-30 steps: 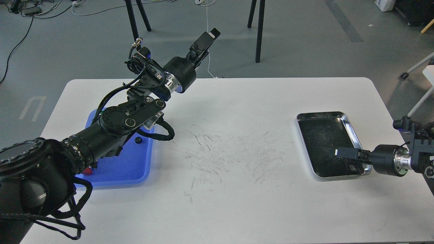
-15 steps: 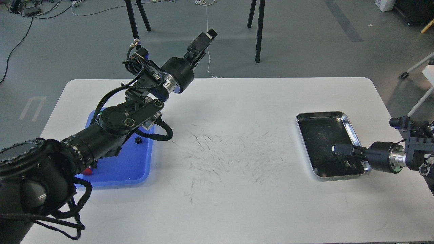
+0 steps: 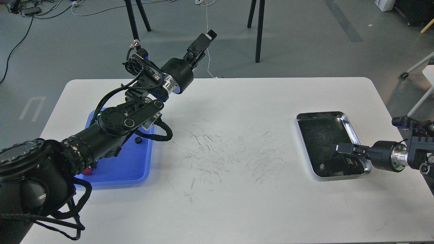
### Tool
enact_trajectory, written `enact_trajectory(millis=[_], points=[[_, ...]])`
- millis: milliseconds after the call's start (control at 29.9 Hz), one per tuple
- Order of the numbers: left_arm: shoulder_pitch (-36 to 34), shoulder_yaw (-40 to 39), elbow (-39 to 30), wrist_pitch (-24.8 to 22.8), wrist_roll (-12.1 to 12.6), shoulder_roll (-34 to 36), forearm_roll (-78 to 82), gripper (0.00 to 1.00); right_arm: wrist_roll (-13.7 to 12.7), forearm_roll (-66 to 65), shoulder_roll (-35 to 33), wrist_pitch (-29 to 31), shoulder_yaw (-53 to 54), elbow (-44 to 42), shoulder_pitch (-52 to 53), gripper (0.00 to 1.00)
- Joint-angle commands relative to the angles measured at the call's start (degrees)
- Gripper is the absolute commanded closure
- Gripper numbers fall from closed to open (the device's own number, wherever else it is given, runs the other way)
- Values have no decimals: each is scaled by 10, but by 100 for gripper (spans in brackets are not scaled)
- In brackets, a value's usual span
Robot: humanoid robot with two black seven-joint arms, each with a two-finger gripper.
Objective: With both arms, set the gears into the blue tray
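Currently hovering right claw low over silver tray near counter's right edge, fingers seeming nearly closed, grasp impossible to tell. Holding left claw raised beyond far edge, state unclear. One gear sitting in blue tray at left edge.

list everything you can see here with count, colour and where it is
table: 1, white with dark scuff marks, fills most of the view
blue tray: 1, bright blue, left side of the table, partly under the left arm
gear: 1 visible, black, in the blue tray near its right rim
red-capped part: 1, red, in the blue tray, mostly hidden by the left arm
silver tray: 1, shiny metal, right side of the table
tripod legs: 2 pairs, black, on the grey floor beyond the table
left end effector: 1, black, raised beyond the table's far edge
right end effector: 1, black, over the silver tray
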Motion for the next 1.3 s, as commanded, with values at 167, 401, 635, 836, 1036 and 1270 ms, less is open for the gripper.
enact_trajectory(millis=[167,401,635,836,1036,1270], points=[[4,0,0,-1,0,0,1,0,0,10,20,3,0,-29,-8,45],[3,0,0,0,0,2,1,0,0,13,28,6,-1,-34,-9,48],[3,0,0,0,0,2,1,0,0,14,38,9,-3,-30,-8,58],[4,0,0,0,0,0,1,0,0,14,37,10,-7,-24,-6,60],[2,-1,0,0,0,-1,1,0,0,13,31,10,-10,-23,-3,69],[1,-1,0,0,0,-1,1,0,0,11,29,24,-12,-22,0,91]])
